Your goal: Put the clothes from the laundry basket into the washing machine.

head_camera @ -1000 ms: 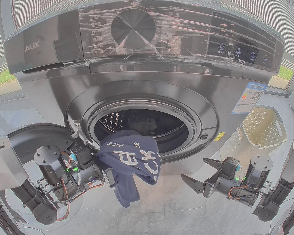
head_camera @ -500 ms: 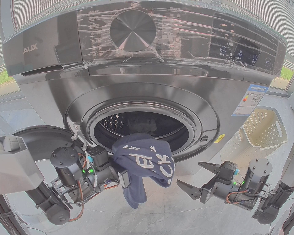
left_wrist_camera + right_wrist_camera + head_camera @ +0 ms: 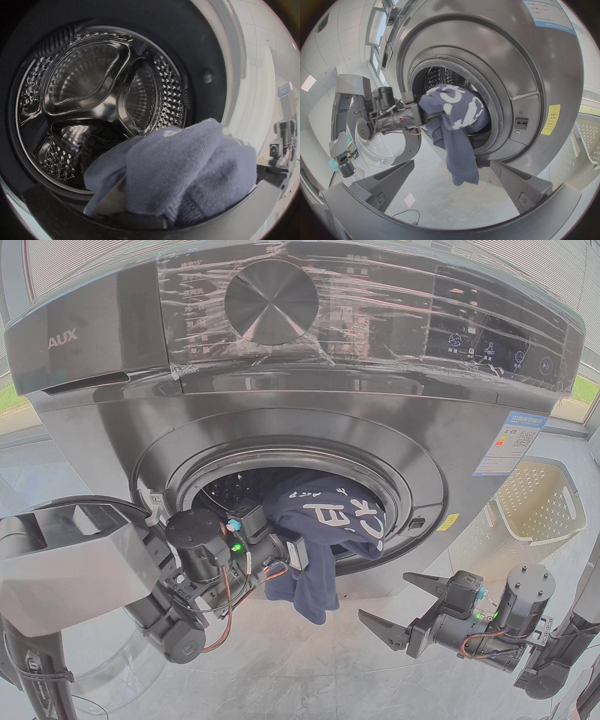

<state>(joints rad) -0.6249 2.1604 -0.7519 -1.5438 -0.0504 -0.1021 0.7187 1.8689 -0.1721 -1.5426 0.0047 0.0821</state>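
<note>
**One navy top at the mouth of the drum**

We see the left gripper (image 3: 299, 552) at the round opening of the dark grey, front-loading washing machine (image 3: 300, 409). Its fingers are sunk into a navy blue fabric top with white lettering (image 3: 331, 515) and clamped on it (the cloth hides the fingertips, but the top hangs from that grip). The bunched upper part of the top sits in the opening, above the lower lip of the door ring. A long tail of it drops down outside, in front of the machine's face and clear of the pale grey tiled floor (image 3: 312, 671).

From the left wrist view we look past the top's folds into the shiny, dimpled steel drum (image 3: 93, 75). A dark piece of clothing (image 3: 93, 147) lies at the bottom of it.

The right gripper (image 3: 387, 597) hangs low and to the right of the opening, well apart from the top. Its two black fingers are spread wide with nothing between them. From its wrist view we see the hanging tail of the top straight ahead, between and beyond those fingers.

The machine's round door with its clear glass bowl (image 3: 381, 147) stands swung open on the robot's left, behind the left arm. The cream, perforated plastic laundry basket (image 3: 540, 502) stands on the floor to the right of the machine, just beside its side wall.
</note>
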